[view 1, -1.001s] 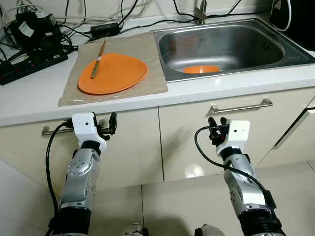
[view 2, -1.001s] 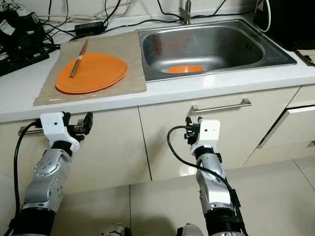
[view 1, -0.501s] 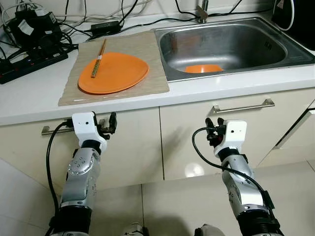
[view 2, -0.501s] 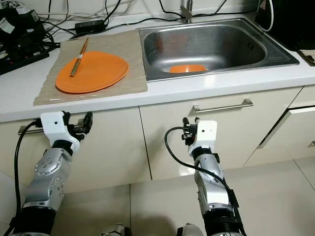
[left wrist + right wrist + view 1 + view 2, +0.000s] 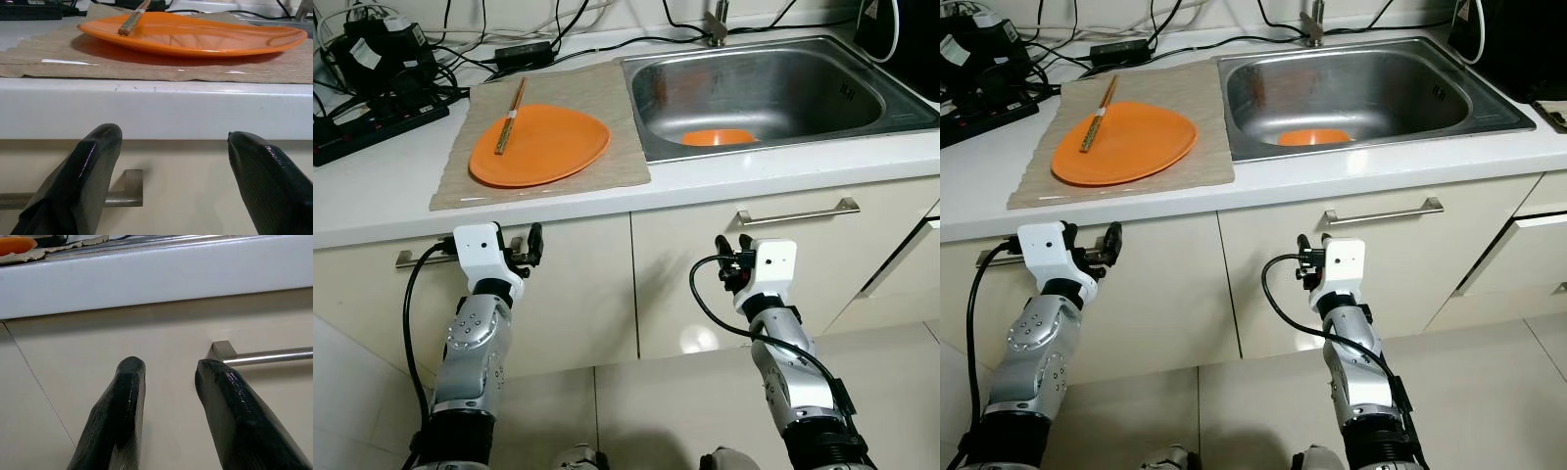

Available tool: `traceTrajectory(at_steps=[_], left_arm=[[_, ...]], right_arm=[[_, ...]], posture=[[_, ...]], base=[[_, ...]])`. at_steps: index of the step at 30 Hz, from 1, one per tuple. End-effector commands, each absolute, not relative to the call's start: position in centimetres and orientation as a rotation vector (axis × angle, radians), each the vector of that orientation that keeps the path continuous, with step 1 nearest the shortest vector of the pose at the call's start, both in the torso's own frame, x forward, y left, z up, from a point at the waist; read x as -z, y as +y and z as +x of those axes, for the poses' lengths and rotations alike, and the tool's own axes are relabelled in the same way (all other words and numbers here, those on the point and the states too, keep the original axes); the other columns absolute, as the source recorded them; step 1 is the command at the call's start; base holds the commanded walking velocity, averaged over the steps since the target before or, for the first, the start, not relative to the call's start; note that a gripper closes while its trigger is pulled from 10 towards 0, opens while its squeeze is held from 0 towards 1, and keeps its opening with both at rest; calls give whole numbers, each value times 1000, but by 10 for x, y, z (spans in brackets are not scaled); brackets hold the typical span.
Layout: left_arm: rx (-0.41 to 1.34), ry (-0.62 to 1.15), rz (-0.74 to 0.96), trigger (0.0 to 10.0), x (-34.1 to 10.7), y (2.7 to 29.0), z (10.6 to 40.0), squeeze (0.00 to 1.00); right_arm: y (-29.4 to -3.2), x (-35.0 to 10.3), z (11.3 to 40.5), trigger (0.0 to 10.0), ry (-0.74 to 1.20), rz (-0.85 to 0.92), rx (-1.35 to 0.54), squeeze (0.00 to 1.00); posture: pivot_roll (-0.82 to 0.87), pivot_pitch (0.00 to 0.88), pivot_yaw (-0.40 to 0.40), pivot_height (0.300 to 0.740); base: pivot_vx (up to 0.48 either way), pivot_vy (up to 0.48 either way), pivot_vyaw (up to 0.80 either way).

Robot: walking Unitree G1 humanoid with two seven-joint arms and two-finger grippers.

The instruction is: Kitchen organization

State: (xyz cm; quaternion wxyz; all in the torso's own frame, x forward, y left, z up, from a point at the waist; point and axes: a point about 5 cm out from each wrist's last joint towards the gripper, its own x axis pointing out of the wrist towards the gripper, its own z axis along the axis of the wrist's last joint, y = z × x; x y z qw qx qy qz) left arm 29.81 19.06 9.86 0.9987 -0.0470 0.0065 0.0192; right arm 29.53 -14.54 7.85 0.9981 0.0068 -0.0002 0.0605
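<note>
An orange plate (image 5: 539, 146) was seen lying on a beige mat (image 5: 603, 98) on the white table (image 5: 372, 191), with a pair of chopsticks (image 5: 508, 118) resting across the plate's far left edge. To the right of the mat, a steel sink (image 5: 822, 61) was set into the table, and a second orange dish (image 5: 718, 137) was seen at its bottom. To the left of the mat, a black power strip (image 5: 374, 122) and a tangle of cables (image 5: 519, 51) were spread along the wall. Both arms were held low in front of the cream cabinet doors (image 5: 578, 294), below the table's edge. The left gripper (image 5: 171, 181) was pointed at the table's front edge beneath the plate, its fingers spread wide with nothing between them, and a metal drawer handle (image 5: 124, 191) was seen just behind its fingers. The right gripper (image 5: 168, 406) was aimed at the cabinet front below the sink, its fingers set narrowly apart and empty, near the end of another bar handle (image 5: 264, 356).
</note>
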Motion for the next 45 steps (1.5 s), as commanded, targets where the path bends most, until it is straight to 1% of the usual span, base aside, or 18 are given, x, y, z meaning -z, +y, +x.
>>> traceTrajectory(at_steps=[1, 18, 21, 22, 23, 24, 27, 28, 29, 30, 34, 35, 36, 37, 38, 40, 41, 45], left_arm=[[-49, 19, -82, 10000, -96, 194, 295, 0], [-33, 51, -75, 10000, -89, 192, 293, 0], [17, 145, -70, 10000, -71, 186, 291, 0], [52, 205, -67, 10000, -57, 182, 289, 0], [52, 205, -67, 10000, -57, 182, 289, 0], [51, 259, -82, 10000, -45, 182, 286, 0], [86, 375, -101, 10000, -21, 177, 279, 0], [86, 375, -101, 10000, -21, 177, 279, 0], [128, 484, -83, 10000, -1, 170, 272, 0], [140, 541, -85, 10000, 9, 167, 268, 0], [182, 702, 19, 10000, 36, 161, 251, 0], [195, 746, 61, 10000, 43, 161, 245, 0], [187, 797, 64, 10000, 50, 162, 239, 0], [187, 797, 64, 10000, 50, 162, 239, 0], [150, 885, 36, 10000, 60, 164, 227, 0], [144, 911, 30, 10000, 63, 165, 224, 0], [141, 964, 44, 10000, 68, 163, 217, 0], [166, 964, 3, 10000, 70, 154, 215, 0]], right_arm=[[-141, -87, 298, 10000, -39, 1, -139, 0], [-141, -81, 299, 10000, -12, -7, -137, 0], [-143, -66, 297, 10000, 39, -32, -129, 0], [-146, -52, 295, 10000, 102, -29, -114, 0], [-146, -52, 295, 10000, 102, -29, -114, 0], [-149, -40, 293, 10000, 174, 19, -94, 0], [-153, -29, 291, 10000, 228, 10, -86, 0], [-153, -29, 291, 10000, 228, 10, -86, 0], [-155, -18, 289, 10000, 279, -38, -93, 0], [-156, -10, 286, 10000, 324, -43, -89, 0], [-167, 18, 271, 10000, 517, -63, -42, 0], [-173, 24, 266, 10000, 553, -121, -21, 0], [-179, 29, 261, 10000, 585, -158, -5, 0], [-179, 29, 261, 10000, 585, -158, -5, 0], [-189, 36, 252, 10000, 628, -212, 13, 0], [-191, 38, 250, 10000, 642, -215, 16, 0], [-197, 42, 245, 10000, 678, -210, 35, 0], [-205, 45, 241, 10000, 713, -167, 92, 0]], posture=[[-71, 13, 77, 707], [-63, 14, 72, 707], [-62, 8, 73, 707], [-61, 4, 73, 707], [-61, 4, 73, 707], [-60, 2, 75, 707], [-59, 0, 75, 707], [-59, 0, 75, 707], [-64, 0, 79, 707], [-64, 0, 79, 707], [-65, 0, 79, 707], [-67, 0, 81, 707], [-67, 0, 81, 707], [-67, 0, 81, 707], [-73, 0, 83, 707], [-74, 0, 83, 707], [-73, 0, 83, 707], [-71, 0, 83, 707]], base=[[0, 0, 0], [0, 0, 0], [0, 0, 0], [0, 0, 0], [0, 0, 0], [0, 0, 0], [0, 0, 0], [0, 0, 0], [0, 0, 0], [0, 0, 0], [0, 0, 0], [0, 0, 0], [0, 0, 0], [0, 0, 0], [0, 0, 0], [0, 0, 0], [0, 0, 0], [0, 0, 0]])
